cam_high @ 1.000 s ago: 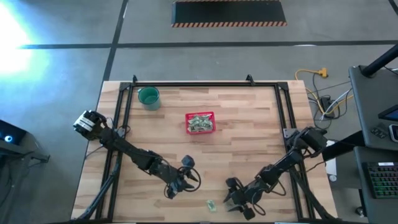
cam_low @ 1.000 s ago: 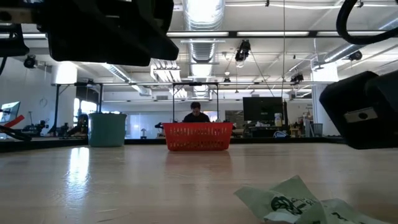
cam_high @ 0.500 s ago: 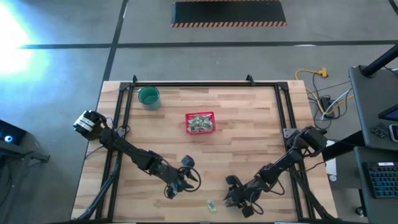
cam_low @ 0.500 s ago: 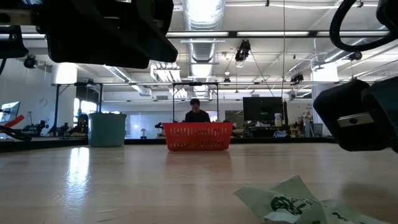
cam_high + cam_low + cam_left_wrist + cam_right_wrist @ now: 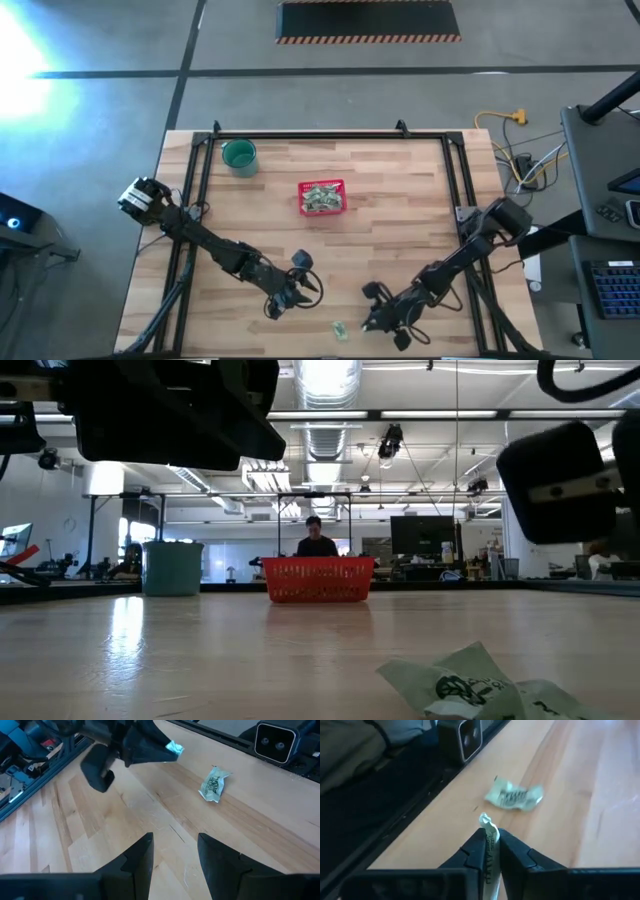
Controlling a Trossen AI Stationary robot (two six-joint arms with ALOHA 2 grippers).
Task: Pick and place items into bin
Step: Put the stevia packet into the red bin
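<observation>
Nearest the table's front edge, one loose packet (image 5: 340, 329) lies flat on the wood, also visible crumpled in the low view (image 5: 470, 685) and the left wrist view (image 5: 214, 783).

Just beside it, the right gripper (image 5: 372, 322) is down close to the table (image 5: 400, 200). Its fingers (image 5: 512, 851) are pinched on a second packet (image 5: 490, 840), which stands upright between them. The loose packet (image 5: 514, 797) lies a little ahead of it.

The left gripper (image 5: 290, 297) hovers near the front centre, jaws parted with nothing between the fingers (image 5: 137, 860).

Farther back, mid-table, the red basket (image 5: 322, 197) stands upright with many packets piled inside.

At the far left corner stands a teal cup (image 5: 239, 156), well apart from the basket.

Beyond the table, a person (image 5: 317, 541) shows behind the basket.
</observation>
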